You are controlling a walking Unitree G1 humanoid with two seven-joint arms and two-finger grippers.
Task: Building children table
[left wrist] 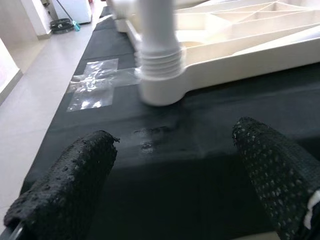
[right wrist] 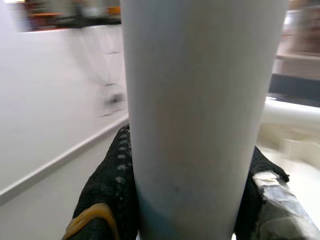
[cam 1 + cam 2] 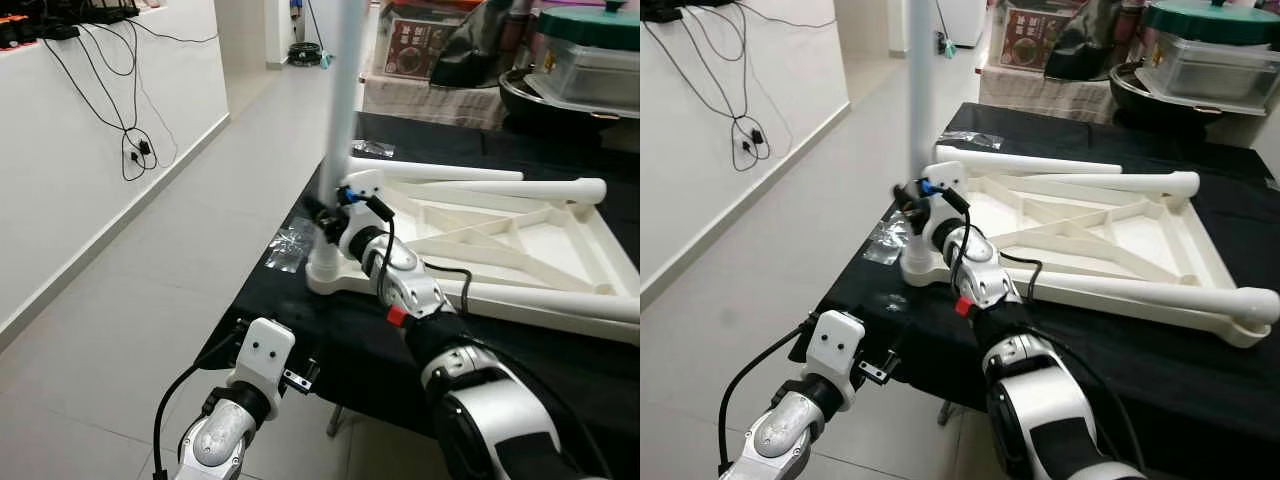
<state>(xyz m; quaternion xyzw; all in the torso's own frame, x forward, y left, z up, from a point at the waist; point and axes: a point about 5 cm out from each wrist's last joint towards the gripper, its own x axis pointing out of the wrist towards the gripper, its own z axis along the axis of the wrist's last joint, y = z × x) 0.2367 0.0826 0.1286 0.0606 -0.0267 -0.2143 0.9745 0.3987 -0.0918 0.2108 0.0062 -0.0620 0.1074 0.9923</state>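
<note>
The white children's table top lies upside down on a black-covered table. One white leg stands upright in its near-left corner socket, with screw threads showing above the socket. My right gripper is shut around this leg just above the socket, and its black fingers hug the tube. Three other legs lie along the frame. My left gripper hangs open at the table's front edge, below and in front of the socket.
Strips of clear tape lie on the black cloth by the left edge. Grey floor and a white wall with hanging cables are to the left. Boxes, a pot and containers crowd the back right.
</note>
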